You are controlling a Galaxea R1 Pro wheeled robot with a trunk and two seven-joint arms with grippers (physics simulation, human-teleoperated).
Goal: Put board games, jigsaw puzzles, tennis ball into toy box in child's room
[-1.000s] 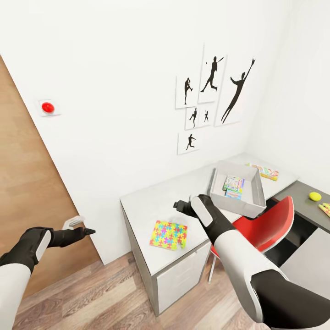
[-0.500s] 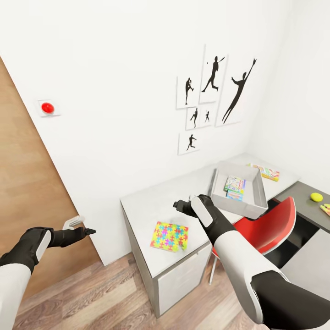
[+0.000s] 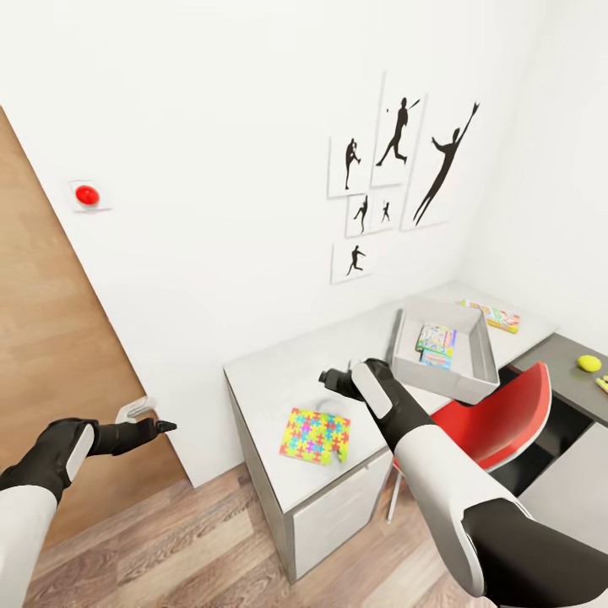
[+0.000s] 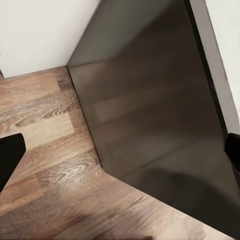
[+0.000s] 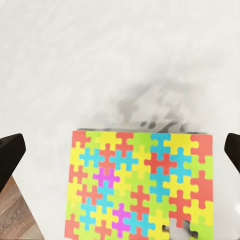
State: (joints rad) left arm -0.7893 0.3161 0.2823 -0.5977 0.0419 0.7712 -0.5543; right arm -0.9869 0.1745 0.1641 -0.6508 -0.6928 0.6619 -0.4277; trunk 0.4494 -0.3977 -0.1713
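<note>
Pale table (image 3: 279, 380) — right wrist view reveals jigsaw puzzle's (image 5: 140, 187) notched corner.

The head camera turned slightly, so the whole scene slid across the head view rather than anything on the counter (image 3: 270, 371) moving. The toy box (image 3: 485, 355), the silhouette pictures (image 3: 397, 160) and the tennis ball (image 3: 589, 363) all sat a little further toward the view's right and higher than a second before. Both arms kept their earlier places in the view.
</note>
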